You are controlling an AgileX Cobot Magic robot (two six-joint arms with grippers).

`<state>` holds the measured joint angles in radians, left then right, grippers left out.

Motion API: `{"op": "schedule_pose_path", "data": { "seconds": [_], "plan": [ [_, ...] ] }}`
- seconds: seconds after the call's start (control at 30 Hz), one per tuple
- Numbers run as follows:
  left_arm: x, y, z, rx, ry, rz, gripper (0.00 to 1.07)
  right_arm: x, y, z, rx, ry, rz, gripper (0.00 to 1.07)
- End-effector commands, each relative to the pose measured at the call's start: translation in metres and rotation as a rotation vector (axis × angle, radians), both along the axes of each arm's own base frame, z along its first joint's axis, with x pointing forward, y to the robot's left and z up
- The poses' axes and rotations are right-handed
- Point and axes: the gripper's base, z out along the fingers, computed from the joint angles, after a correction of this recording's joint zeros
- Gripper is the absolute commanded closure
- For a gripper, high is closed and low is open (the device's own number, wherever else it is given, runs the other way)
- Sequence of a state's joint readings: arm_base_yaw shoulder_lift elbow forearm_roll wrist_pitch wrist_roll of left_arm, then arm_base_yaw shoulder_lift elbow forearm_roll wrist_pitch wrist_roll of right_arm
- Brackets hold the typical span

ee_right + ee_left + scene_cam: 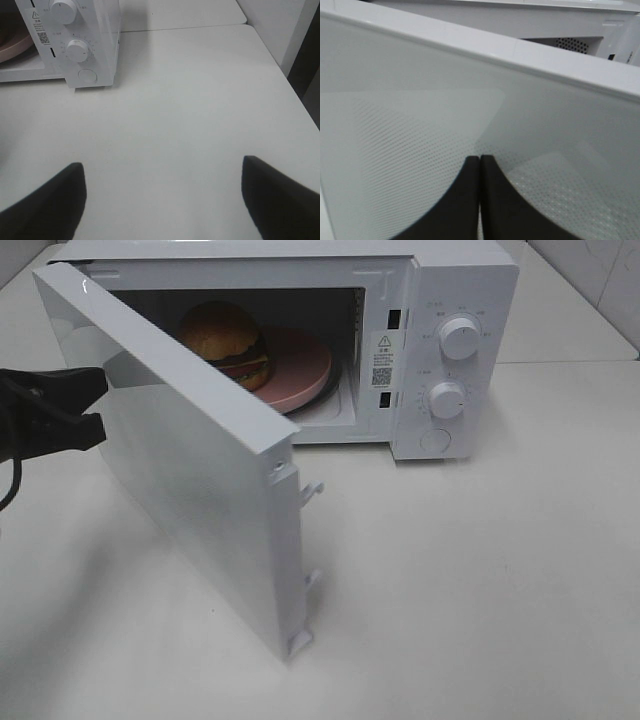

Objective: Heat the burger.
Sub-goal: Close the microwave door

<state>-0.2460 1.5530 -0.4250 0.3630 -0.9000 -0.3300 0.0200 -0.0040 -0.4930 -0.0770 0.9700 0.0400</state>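
A plain white worktop (pixel 480 590) spreads wide under soft, even light, and a pale tiled wall (pixel 600 280) rises behind it at one o'clock.

The burger (pixel 228 343) sits on a pink plate (pixel 302 365) inside the microwave (pixel 480 285), left claw (pixel 100 405) at its door (pixel 200 475).

Count, high view:
- 1 microwave (pixel 440 280), top centre, with 1 door (pixel 190 480) at left centre
- in the cavity: 1 burger (pixel 225 340), 1 pink plate (pixel 300 365)
- panel, upper right: 2 dials, the upper knob (pixel 460 337) and the lower knob (pixel 446 399), plus 1 round button (pixel 435 440) under them
- 1 QR label (pixel 381 375)
- 1 white table (pixel 480 590)

Wrist views: 2 grippers, the left gripper (pixel 479 165) and the right gripper (pixel 161 164), with 2 dark fingers (pixel 45 200) each.
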Motion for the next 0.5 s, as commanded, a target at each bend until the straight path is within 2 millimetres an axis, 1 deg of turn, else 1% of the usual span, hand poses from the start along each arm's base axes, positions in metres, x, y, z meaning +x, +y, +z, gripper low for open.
{"op": "schedule_pose_path", "data": {
  "seconds": [0.03,0.07,0.13,0.23,0.3,0.37,0.4,0.5],
  "plan": [
    [0.006,-0.012,0.006,-0.026,-0.025,-0.015,1.07,-0.004,0.000,0.000,-0.006,-0.035,0.000,0.32],
    [0.006,-0.012,0.006,-0.026,-0.025,-0.015,1.07,-0.004,0.000,0.000,-0.006,-0.035,0.000,0.32],
    [0.014,-0.023,0.007,-0.052,-0.024,-0.013,1.07,-0.004,0.000,0.000,-0.006,-0.035,0.000,0.32],
    [0.015,-0.025,0.007,-0.056,-0.019,-0.012,1.07,-0.004,0.000,0.000,-0.006,-0.035,0.000,0.32],
    [0.022,-0.039,0.009,-0.058,-0.025,-0.004,1.07,-0.004,0.000,0.000,-0.006,-0.035,0.000,0.32],
    [0.024,-0.042,0.009,-0.050,-0.029,0.003,1.07,-0.004,0.000,0.000,-0.006,-0.035,0.000,0.32],
    [0.026,-0.049,0.009,-0.033,-0.041,0.006,1.07,-0.004,0.000,0.000,-0.006,-0.035,0.000,0.32],
    [0.027,-0.054,0.009,-0.026,-0.050,0.005,1.07,-0.004,0.000,0.000,-0.006,-0.035,0.000,0.32]
  ]
}}
